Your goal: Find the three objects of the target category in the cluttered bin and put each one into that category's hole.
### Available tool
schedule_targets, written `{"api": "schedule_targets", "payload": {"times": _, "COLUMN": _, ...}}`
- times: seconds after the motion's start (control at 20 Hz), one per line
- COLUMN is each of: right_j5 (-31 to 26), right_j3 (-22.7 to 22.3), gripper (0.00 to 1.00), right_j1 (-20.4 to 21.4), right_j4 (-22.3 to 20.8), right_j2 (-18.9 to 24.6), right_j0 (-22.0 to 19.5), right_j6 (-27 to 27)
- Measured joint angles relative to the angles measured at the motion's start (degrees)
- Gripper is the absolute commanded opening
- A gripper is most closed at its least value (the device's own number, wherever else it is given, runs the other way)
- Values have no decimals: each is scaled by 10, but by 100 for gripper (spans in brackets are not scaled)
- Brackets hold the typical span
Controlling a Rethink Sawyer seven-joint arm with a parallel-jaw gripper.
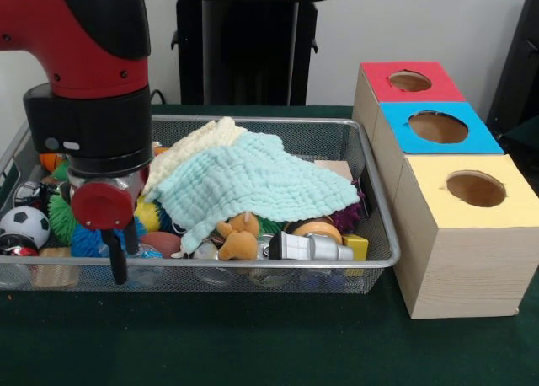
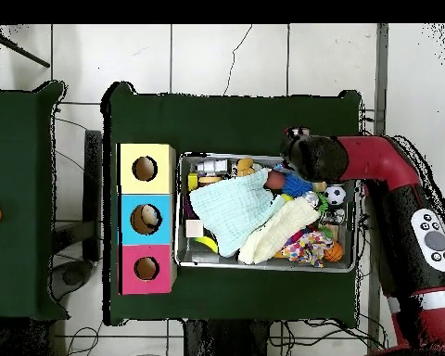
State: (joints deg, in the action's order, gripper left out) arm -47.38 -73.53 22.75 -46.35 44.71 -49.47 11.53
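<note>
One gripper (image 1: 118,255) hangs low over the bin's (image 1: 253,278) end farthest from the boxes (image 1: 459,234); finger spread indeterminate, the bin's front rim directly beneath, nothing visibly held.

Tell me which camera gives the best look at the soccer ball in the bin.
The overhead view: the soccer ball lies unobstructed beside the arm, inside the bin. The front view shows the same ball directly above the bin's front rim, near the picture's left edge.

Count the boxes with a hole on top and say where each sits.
3, in a row beside the bin: the red box farthest from the front camera, the blue box in the middle, the yellow box nearest. None looks hidden.
</note>
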Motion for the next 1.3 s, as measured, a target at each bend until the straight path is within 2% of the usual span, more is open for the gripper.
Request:
{"api": "schedule_targets", "payload": {"times": 0.25, "right_j5": 2, "right_j3": 9, "gripper": 100, "right_j1": -21, "right_j4": -2, "right_j2": 0, "right_j0": 0, "right_j6": -20}}
{"api": "schedule_targets", "payload": {"times": 0.55, "right_j5": 27, "right_j3": -4, "gripper": 100, "right_j1": -15, "right_j4": -8, "right_j2": 0, "right_j0": -5, "right_j6": -20}}
{"api": "schedule_targets", "payload": {"times": 0.85, "right_j5": 31, "right_j3": -44, "gripper": 100, "right_j1": 19, "right_j4": -9, "right_j2": 0, "right_j0": -18, "right_j6": -20}}
{"api": "schedule_targets", "payload": {"times": 0.95, "right_j5": 31, "right_j3": -63, "gripper": 100, "right_j1": 44, "right_j4": -9, "right_j2": 0, "right_j0": -26, "right_j6": -20}}
{"api": "schedule_targets", "payload": {"times": 1.3, "right_j5": 31, "right_j3": -91, "gripper": 100, "right_j1": 91, "right_j4": -9, "right_j2": 0, "right_j0": -44, "right_j6": -20}}
